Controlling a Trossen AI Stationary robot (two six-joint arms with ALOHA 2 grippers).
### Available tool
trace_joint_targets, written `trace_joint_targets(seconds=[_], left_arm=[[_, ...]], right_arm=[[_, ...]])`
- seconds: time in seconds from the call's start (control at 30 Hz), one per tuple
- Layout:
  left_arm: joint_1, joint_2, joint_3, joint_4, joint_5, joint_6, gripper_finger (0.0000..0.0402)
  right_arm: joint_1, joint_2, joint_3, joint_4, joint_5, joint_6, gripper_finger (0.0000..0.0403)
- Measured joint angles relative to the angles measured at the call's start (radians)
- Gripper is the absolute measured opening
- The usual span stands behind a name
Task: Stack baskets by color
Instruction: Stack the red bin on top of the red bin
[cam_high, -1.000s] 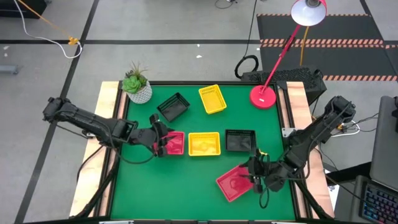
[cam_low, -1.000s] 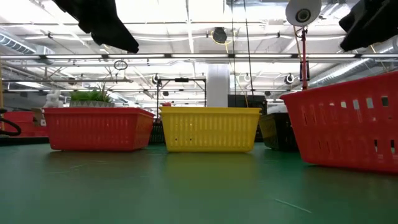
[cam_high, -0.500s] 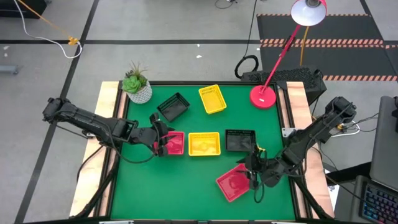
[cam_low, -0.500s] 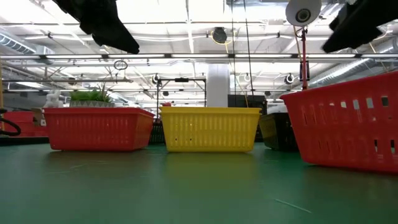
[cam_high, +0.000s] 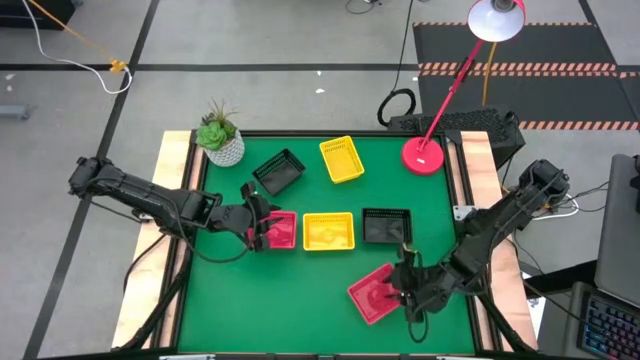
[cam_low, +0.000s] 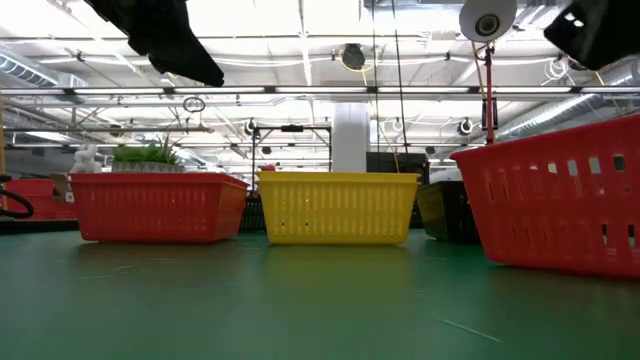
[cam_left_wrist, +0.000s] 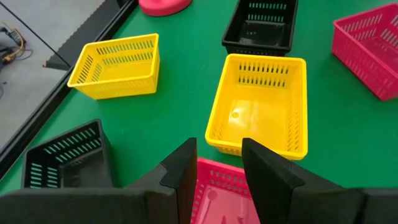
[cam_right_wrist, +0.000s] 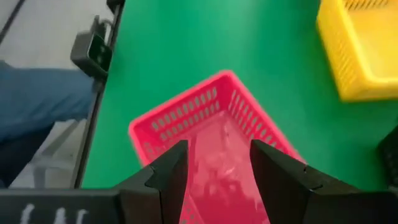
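Right gripper (cam_high: 405, 288): fingers parted, nothing between them, poised over the near edge of a red rectangular mesh-sided plastic basket (cam_high: 374, 294) lying skewed at the table's front right. Likely lined up to straddle its wall for a pick.

Left gripper (cam_high: 258, 226): fingers parted, empty, above the rim of a second red mesh basket (cam_high: 280, 230) at left centre; seemingly steadying or waiting beside the stack site for red.

Yellow mesh plastic basket (cam_high: 328, 231): just beside that red one, mid-table, square to it.

Black mesh plastic basket (cam_high: 386, 225): next along the same row, near the skewed red basket.

Second yellow basket (cam_high: 342, 159) and second black basket (cam_high: 279, 172): farther back, each tilted, well apart from their colour-mates; not yet stacked.

Green table (cam_high: 300, 295): bare in front.

White plant pot (cam_high: 225, 148), round red lamp base (cam_high: 424, 154): back corners, clear of work.
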Motion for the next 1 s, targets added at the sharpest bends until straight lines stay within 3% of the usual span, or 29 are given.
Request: trace_joint_targets(seconds=[0.43,0.67,1.0], left_arm=[[0.000,0.000,0.000,0.002,0.010,0.000,0.0129],[0.000,0.000,0.000,0.008,0.020,-0.004,0.0129],[0.000,0.000,0.000,0.022,0.034,-0.005,0.0129]], right_arm=[[0.072,0.142,0.193,-0.212,-0.125,0.073,0.0169],[0.113,0.159,0.194,-0.347,-0.125,0.071,0.0169],[0.115,0.159,0.119,-0.354,-0.136,0.064,0.0169]])
